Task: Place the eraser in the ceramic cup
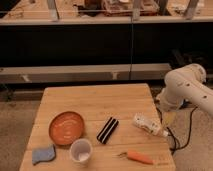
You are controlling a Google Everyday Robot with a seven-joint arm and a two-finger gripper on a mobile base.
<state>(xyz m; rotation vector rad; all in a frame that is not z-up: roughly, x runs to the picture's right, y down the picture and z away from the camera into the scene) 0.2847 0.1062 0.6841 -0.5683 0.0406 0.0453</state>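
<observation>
Camera view shows you a job that has not started yet — the eraser (pixel 107 130) lies flat on the wooden table (pixel 95 97), near the middle, and nothing is holding it. The ceramic cup (pixel 81 150) stands upright by the front edge, a little left of the eraser and not touching it. No eraser is in it. So you still have to reach, grab, lift, carry and drop. The gripper (pixel 168 119) hangs at the end of the white arm (pixel 186 85), off the right side of the table, near the white bottle (pixel 148 125). You cannot tell if it is open or closed. Your way to the eraser goes over that bottle, so I think you should come in high. The orange plate (pixel 66 127) sits just beside the cup, and the blue sponge (pixel 43 154) is to its left. The cup is close to the front edge — a bump could push it off. The back half of the table has more room.
</observation>
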